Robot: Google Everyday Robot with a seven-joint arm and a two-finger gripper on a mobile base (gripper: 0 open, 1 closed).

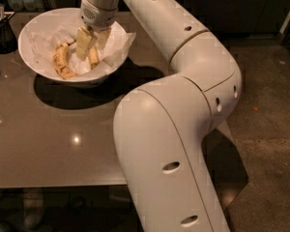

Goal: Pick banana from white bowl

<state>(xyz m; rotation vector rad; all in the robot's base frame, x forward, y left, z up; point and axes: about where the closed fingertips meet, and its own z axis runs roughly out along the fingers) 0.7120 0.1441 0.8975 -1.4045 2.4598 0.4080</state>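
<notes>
At far left a dark holder point(1, 30) stands on the table point(63, 144). Next to it is the white bowl point(26, 42), lined with paper point(42, 36), with a curved banana point(61, 62) at its left side. Right of that, the gripper point(94, 46) reaches down into the bowl, beside the banana point(93, 58), which lies on the paper. Its jaws are open and do not hold the banana. The arm point(183, 129) fills the right.
</notes>
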